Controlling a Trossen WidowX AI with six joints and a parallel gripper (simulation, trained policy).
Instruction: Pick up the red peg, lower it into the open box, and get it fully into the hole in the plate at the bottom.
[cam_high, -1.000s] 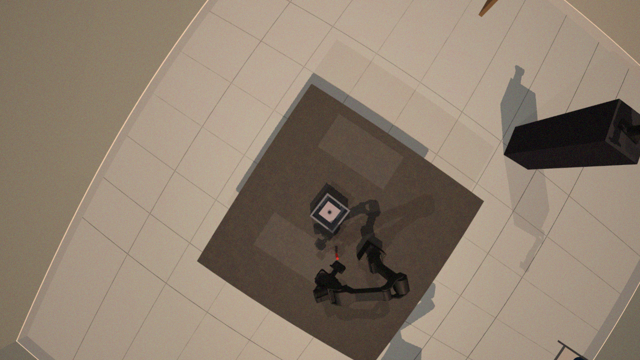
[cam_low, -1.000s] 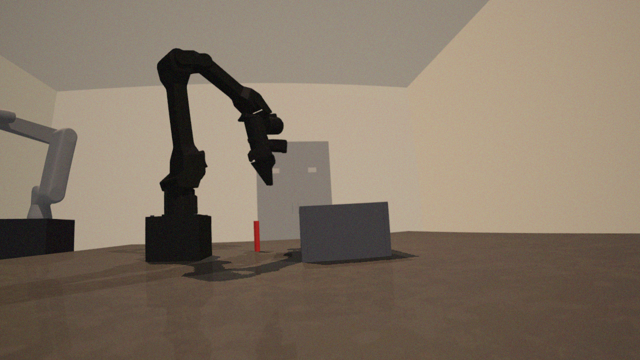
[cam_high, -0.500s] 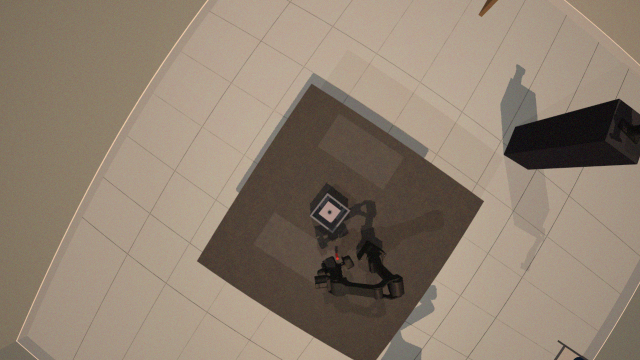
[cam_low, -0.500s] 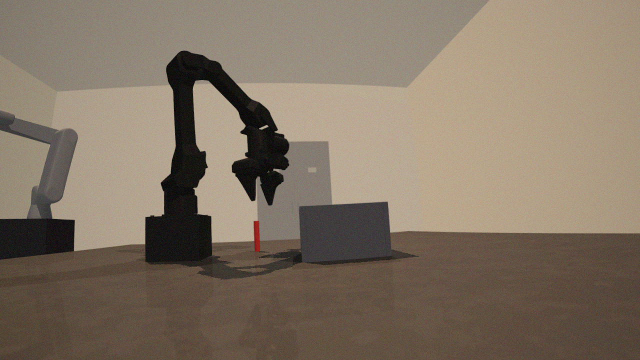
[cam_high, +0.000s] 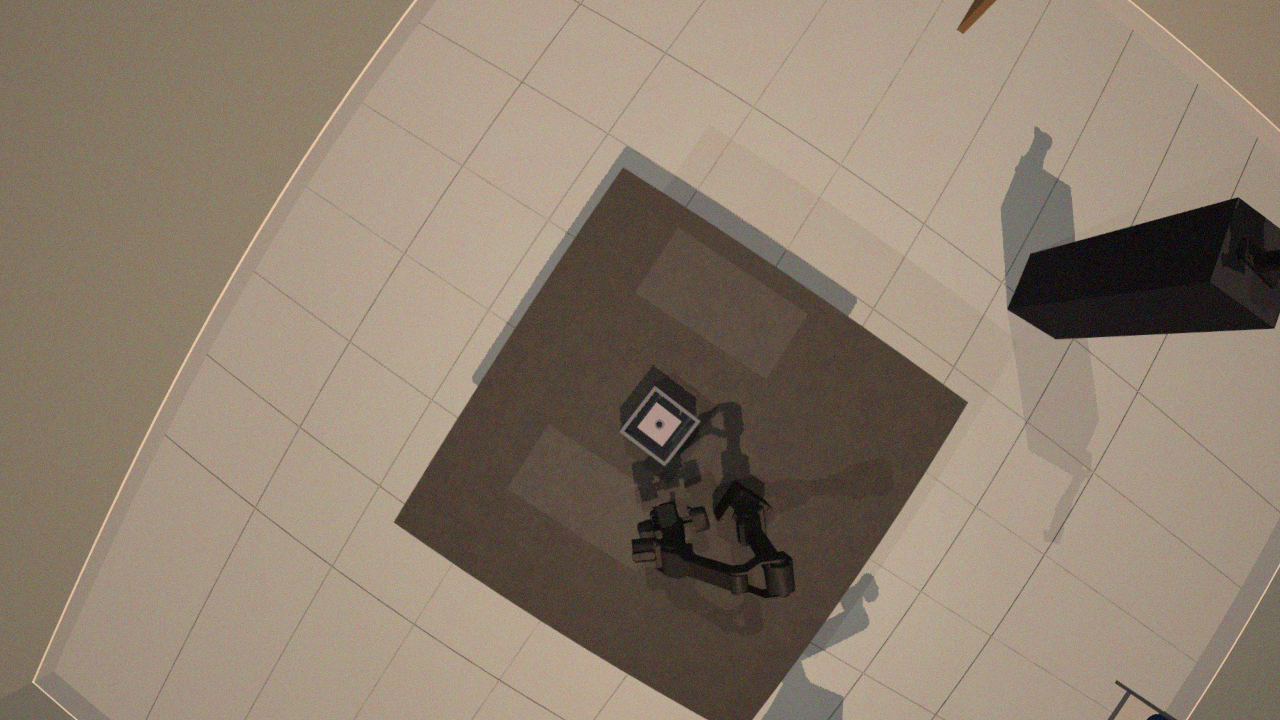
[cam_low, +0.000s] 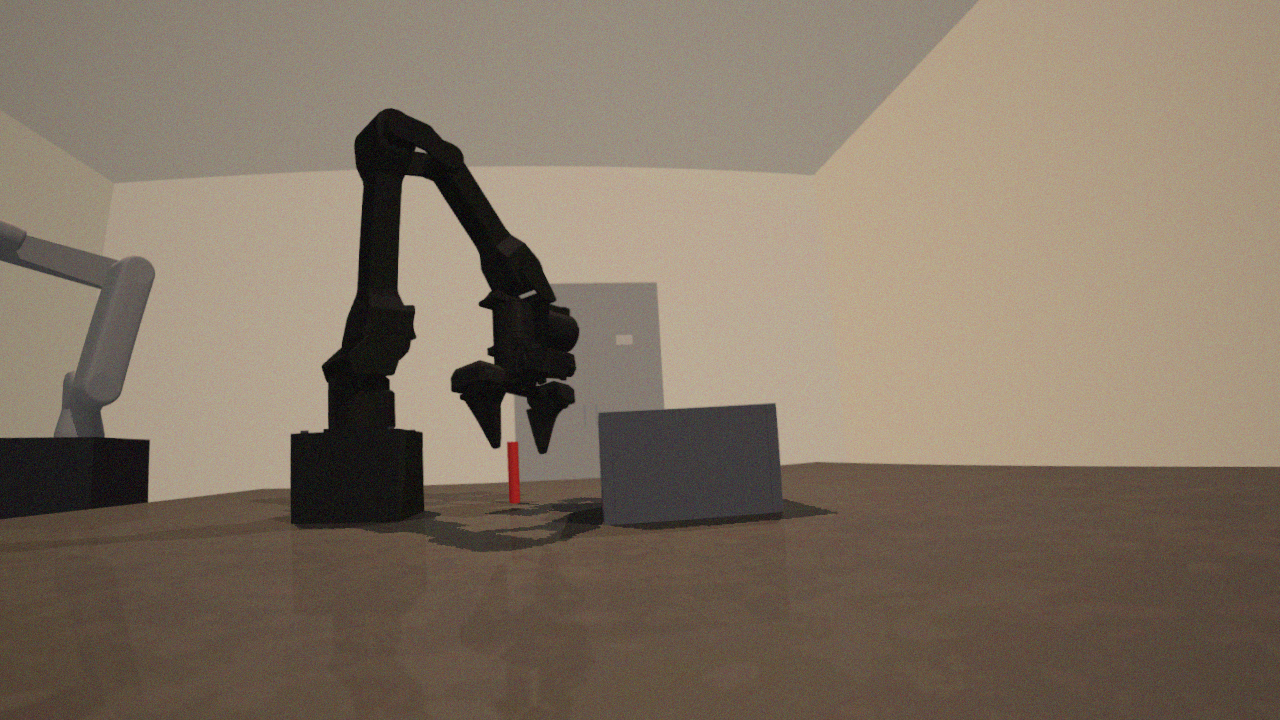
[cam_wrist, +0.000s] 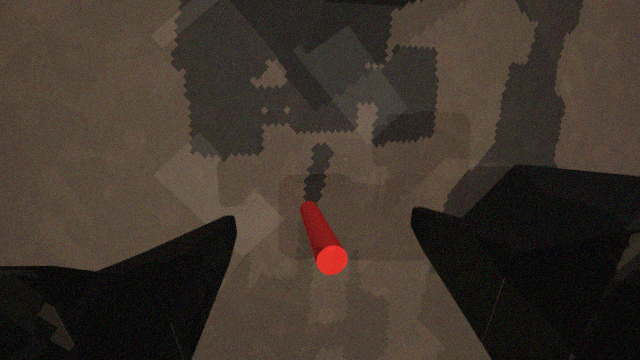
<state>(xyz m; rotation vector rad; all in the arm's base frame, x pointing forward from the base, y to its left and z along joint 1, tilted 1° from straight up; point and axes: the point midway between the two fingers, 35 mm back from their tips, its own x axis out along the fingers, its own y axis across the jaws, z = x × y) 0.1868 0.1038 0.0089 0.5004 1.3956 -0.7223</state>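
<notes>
Peg ungrasped; an off-centre pinch was the main risk.
From the top, the peg was hidden, while the plate was seen inside the open box. From the exterior, the red peg was seen upright beside the box. At the wrist, the end effector was spread nearly fully, nothing held; the peg could be tipped by uneven finger contact.

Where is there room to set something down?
In the top view, the table looks bare between the box and the left and upper table edges. It is crowded around the gripper and red peg.
</notes>
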